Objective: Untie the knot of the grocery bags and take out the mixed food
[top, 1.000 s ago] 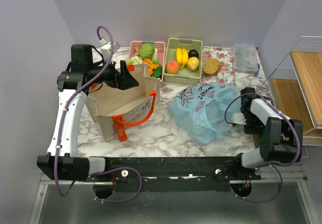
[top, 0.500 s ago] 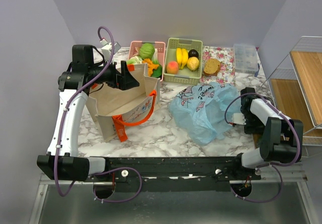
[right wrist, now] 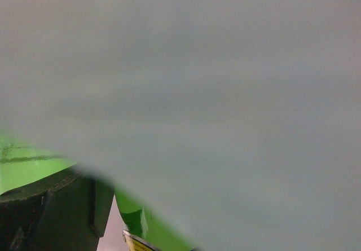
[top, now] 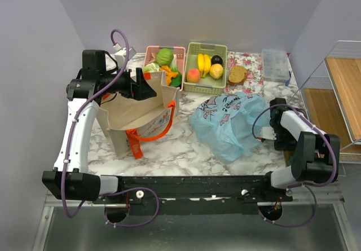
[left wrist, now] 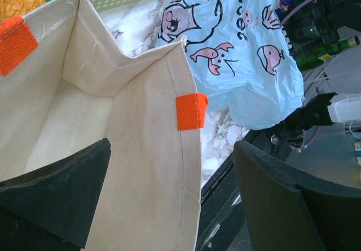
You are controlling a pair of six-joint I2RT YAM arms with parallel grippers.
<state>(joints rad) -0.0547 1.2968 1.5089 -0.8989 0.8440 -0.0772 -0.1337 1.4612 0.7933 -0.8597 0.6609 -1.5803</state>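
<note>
Marble counter (top: 169,149): light blue plastic bag (top: 228,124) lies centre-right. Limp, light, slippery film, so pinch the bunched handles; knot unseen. Left claw (top: 145,86) is spread astride the canvas tote (top: 141,118) rim. Right claw (top: 274,131) sits at the bag's edge; can't tell its state.

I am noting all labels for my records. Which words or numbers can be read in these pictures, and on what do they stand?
"swee": uncertain, printed sideways on the light blue plastic bag.
Print on the canvas tote: too small to read.
Yellow label in the right wrist view: too blurred to read.
</note>
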